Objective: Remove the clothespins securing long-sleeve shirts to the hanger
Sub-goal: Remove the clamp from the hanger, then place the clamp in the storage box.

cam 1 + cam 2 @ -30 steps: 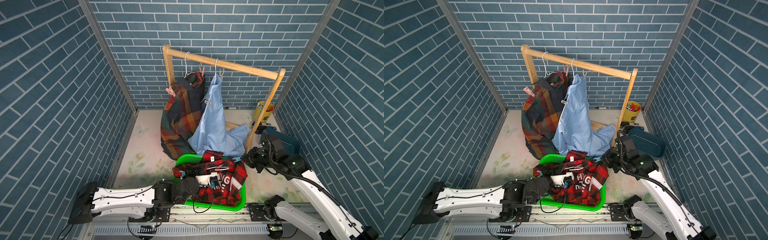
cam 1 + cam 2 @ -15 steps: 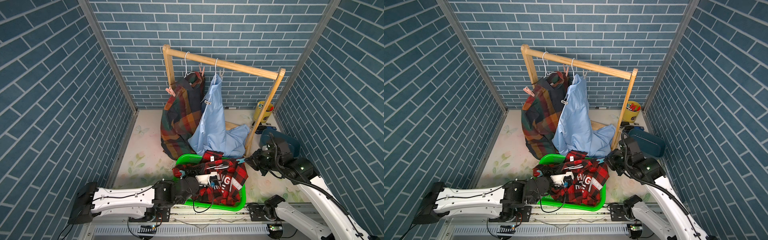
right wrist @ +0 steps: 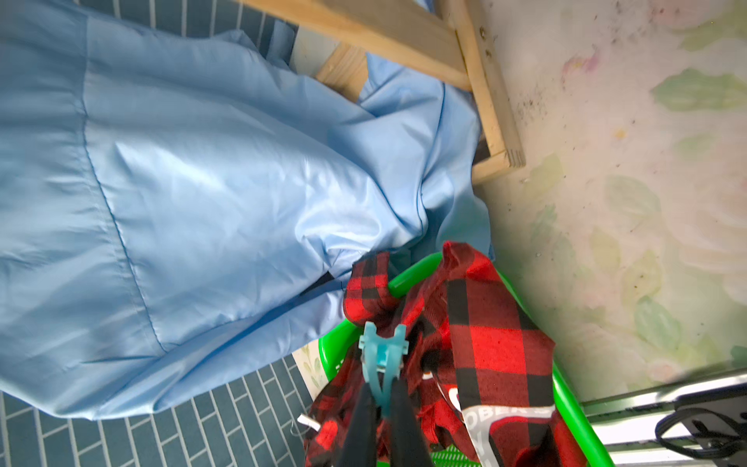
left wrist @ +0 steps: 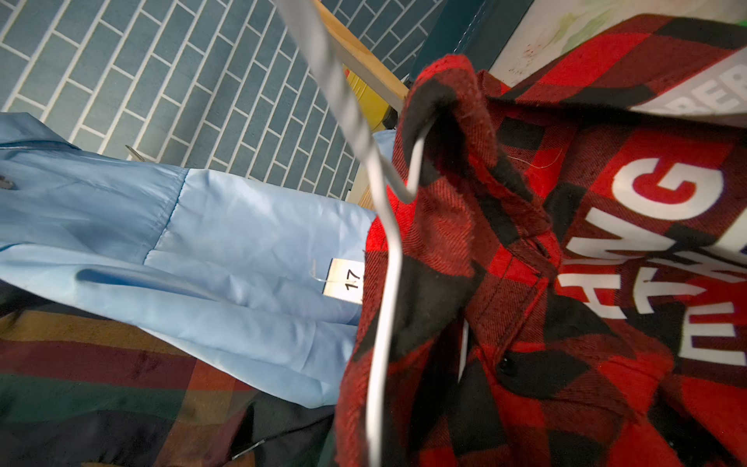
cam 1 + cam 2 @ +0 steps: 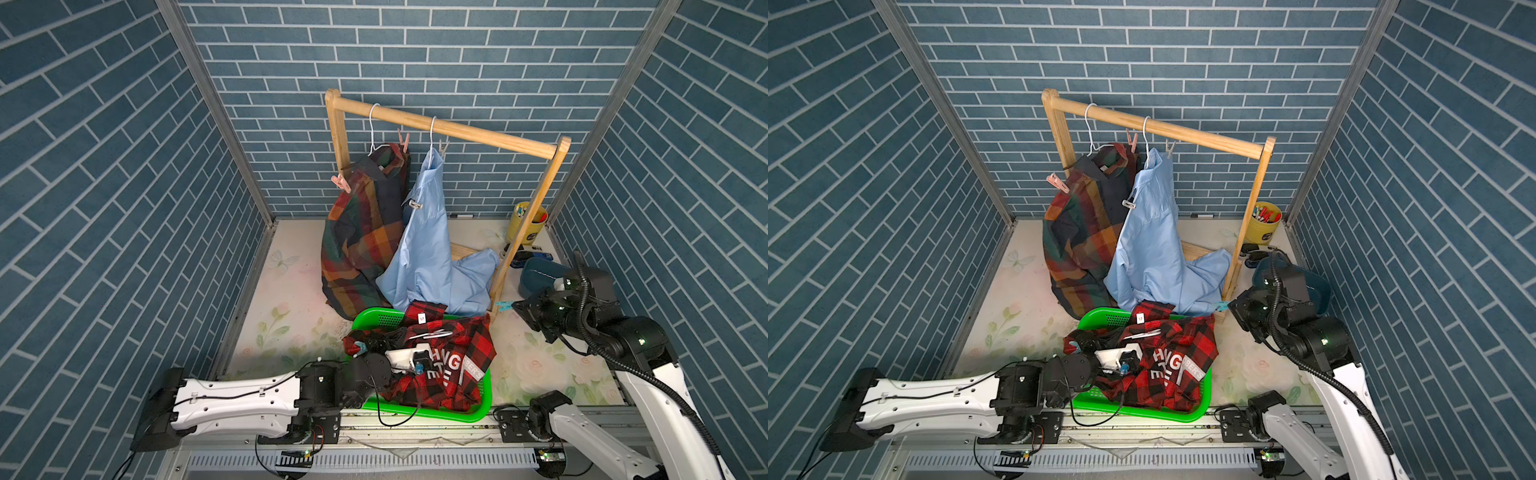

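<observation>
here, the right end effector (image 3: 382,404) pinches a small teal-blue plastic clothespin (image 3: 382,356) by one end, narrow jaws closed on it and the peg's far tips splayed. in both top views it hangs over the floral-patterned counter (image 5: 291,299), just beside the foot of the pale wooden clothes rack (image 5: 449,131) and clear of the bright green plastic basket (image 5: 374,318). the left end effector (image 5: 368,344) lies low in that basket, closed tight amid the red-and-black check shirt with white lettering (image 5: 453,353), though what it grips, if anything, cannot be told. its wrist view shows a white wire hanger (image 4: 341,101) threading that shirt's collar. on the rack, two pink plastic clothespins (image 5: 341,183) sit on the dark multicolour plaid shirt (image 5: 361,232), one at the shoulder and one up near the rail, and two pale grey clothespins (image 5: 413,204) on the shiny light blue shirt (image 5: 428,249). the risks from here look plain. the teal peg is held by a small purchase on smooth plastic, so a jolt or a slackened squeeze could let it spring away into the heaped cloth or off the counter. the blue shirt hangs lopsided with its lower cloth pooled at the rack's base, and freeing a peg could send it sliding off its hanger. the right arm's looping black cable (image 5: 582,307) could also snag the rack's post on a reach upward.
</observation>
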Robot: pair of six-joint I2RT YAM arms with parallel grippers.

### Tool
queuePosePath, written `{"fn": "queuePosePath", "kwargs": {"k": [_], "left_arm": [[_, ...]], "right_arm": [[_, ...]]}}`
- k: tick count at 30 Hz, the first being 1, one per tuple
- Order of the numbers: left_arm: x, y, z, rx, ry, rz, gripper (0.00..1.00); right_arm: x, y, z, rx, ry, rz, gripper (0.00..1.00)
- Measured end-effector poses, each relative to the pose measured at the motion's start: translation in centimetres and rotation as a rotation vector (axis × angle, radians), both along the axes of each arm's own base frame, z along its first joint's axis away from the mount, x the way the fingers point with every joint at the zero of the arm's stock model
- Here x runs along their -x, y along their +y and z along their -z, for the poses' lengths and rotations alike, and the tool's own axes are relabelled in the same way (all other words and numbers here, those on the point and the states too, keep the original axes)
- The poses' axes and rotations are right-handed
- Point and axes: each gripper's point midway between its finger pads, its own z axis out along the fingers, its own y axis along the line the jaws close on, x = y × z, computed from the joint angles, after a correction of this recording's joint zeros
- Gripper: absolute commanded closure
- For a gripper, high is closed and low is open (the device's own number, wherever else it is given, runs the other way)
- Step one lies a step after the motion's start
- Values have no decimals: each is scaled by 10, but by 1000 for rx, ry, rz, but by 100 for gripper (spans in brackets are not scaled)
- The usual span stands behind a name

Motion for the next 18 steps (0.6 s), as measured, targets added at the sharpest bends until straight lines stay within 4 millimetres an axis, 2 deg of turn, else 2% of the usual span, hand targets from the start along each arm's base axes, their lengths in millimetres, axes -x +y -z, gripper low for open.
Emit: {"fn": "queuePosePath", "kwargs": {"k": [3,7,12,18], "left_arm": [[4,2,-2,24,23,19,100],[6,2,-2,34,40,34,100],[9,0,2,25,57,52,100],[11,-2,5,24,71,64,100]], "right_arm": [[-14,-16,2,31,7,52,100],[-36,-50,15,63,38,157,100],[-60,-106,51,56,110,322,100],[-97,-157,93,58,178,421,100]]}}
